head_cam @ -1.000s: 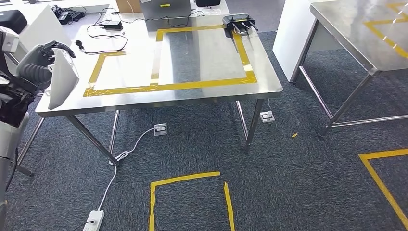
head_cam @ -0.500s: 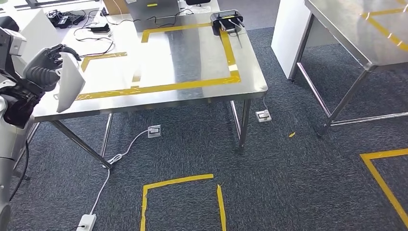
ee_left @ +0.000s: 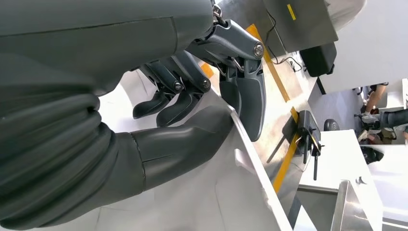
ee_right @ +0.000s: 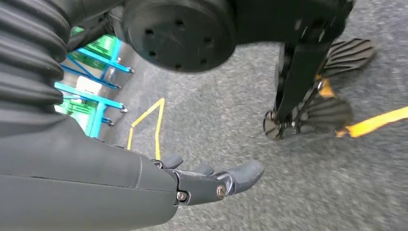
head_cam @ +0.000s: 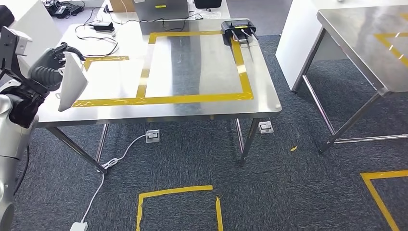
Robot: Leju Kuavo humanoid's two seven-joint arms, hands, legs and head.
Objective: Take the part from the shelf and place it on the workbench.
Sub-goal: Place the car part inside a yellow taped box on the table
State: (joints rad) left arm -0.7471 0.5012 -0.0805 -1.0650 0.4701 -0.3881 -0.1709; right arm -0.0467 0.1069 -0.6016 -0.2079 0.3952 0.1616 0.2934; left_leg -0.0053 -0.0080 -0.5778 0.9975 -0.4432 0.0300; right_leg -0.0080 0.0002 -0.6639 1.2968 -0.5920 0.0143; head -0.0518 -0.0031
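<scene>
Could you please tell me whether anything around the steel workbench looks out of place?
A small yellow scrap lies loose on the grey carpet right of the workbench, apart from the taped outlines. Otherwise nothing stands out; the left hand holds the white part.

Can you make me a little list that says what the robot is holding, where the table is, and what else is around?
left hand: the left hand grips a white part
part: tilted, held beside the table's near left corner, not set down
table: steel table ahead, marked with yellow tape
on the table: a black box at the far right of the tape, cables at the far left
right hand: the right hand hangs over grey carpet, holding nothing
floor: yellow tape square, white power cord
</scene>
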